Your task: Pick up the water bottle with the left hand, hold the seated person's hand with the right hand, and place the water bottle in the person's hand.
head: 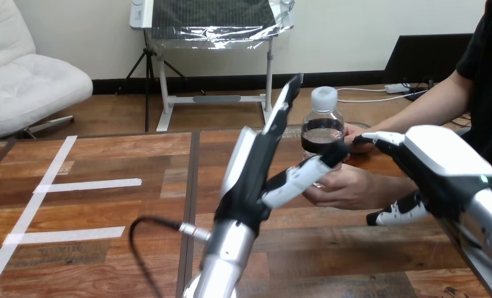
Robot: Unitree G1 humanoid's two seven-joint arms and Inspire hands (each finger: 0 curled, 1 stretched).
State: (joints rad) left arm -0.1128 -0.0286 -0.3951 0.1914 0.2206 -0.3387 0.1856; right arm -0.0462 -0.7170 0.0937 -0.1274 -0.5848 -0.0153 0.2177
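Holding water bottle (322, 124): person's hand (343, 189); left hand (250, 180) splayed.

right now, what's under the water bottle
The person's hand is cupped under the water bottle, fingers round its lower part. The bottle's base is covered by that hand and by the thumb of the left hand, so whether it rests on the palm cannot be seen.

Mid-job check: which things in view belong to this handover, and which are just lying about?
Job in hand:
- clear plastic water bottle with white cap, resting in the person's hand
- left hand, fingers straight, beside the bottle
- right hand, beside the person's wrist

Lying about:
- white tape strips on the wooden table
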